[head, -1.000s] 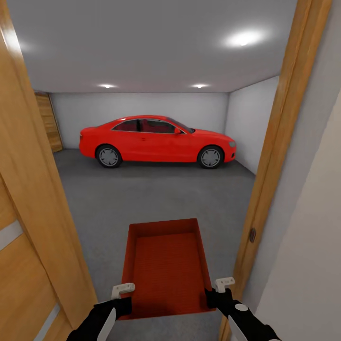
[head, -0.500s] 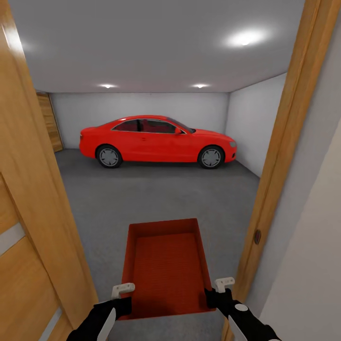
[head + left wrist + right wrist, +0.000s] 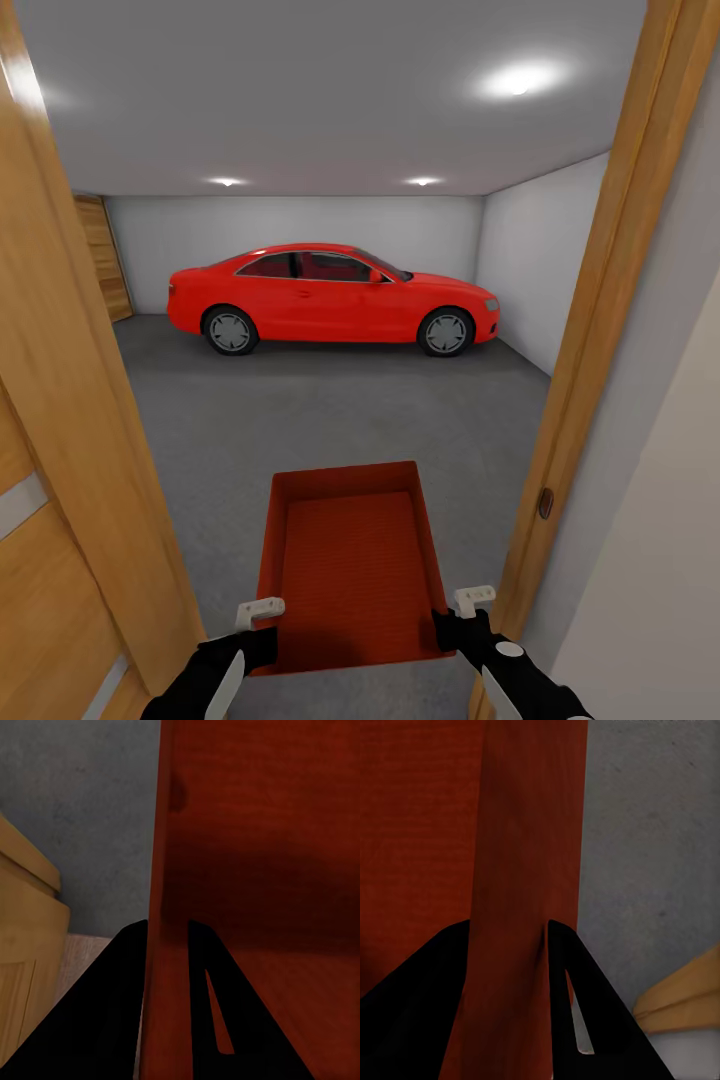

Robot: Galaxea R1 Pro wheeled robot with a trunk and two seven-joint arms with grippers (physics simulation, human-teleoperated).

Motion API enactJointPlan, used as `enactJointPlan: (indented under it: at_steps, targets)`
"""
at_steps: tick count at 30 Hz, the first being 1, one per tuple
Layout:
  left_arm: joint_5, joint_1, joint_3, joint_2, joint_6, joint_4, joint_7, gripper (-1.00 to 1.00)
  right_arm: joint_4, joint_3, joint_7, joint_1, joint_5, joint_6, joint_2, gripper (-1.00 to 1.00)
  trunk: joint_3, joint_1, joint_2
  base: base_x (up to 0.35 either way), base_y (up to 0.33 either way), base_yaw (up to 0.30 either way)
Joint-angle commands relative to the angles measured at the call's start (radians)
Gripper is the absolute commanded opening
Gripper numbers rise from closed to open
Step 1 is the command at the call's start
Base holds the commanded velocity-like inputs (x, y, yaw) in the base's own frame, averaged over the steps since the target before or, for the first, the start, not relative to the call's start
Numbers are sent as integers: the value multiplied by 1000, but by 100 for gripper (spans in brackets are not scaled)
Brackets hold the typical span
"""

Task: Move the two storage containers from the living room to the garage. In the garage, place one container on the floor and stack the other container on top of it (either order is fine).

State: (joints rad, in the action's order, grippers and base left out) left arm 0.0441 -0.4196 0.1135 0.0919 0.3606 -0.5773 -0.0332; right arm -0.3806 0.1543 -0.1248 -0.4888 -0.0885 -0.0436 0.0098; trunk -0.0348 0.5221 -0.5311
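An orange-red storage container (image 3: pixel 350 565) hangs level in front of me, held by its two near corners. My left gripper (image 3: pixel 258 630) is shut on its left wall (image 3: pixel 161 870), with one black finger (image 3: pixel 112 1012) outside and one inside. My right gripper (image 3: pixel 462 620) is shut on the right wall (image 3: pixel 529 870) the same way. Through the doorway lies the garage with its dark grey floor (image 3: pixel 330 410) and white walls. The container is empty inside.
A red coupe car (image 3: pixel 330 298) is parked across the far end of the garage. Wooden door frames stand close on the left (image 3: pixel 70 400) and the right (image 3: pixel 600 330). A wooden door (image 3: pixel 105 255) is at the garage's far left.
The view has crept forward through the doorway; the right door frame has slid slightly outward. The container and both grippers hold the same pose.
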Motion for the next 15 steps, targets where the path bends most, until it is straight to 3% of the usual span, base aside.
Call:
enactJointPlan:
  at_steps: [1, 15]
  targets:
    - [-23, -1, 5, -17, 3, -29, -34, -100, 3, 30, -31, 0, -11, -4, -2, -100, -2, 1, -2, 247, 0, 0]
    - [-23, -1, 5, -17, 3, -29, -34, -100, 4, 30, -31, 0, -11, -4, -1, -100, -2, 1, -2, 314, 0, 0]
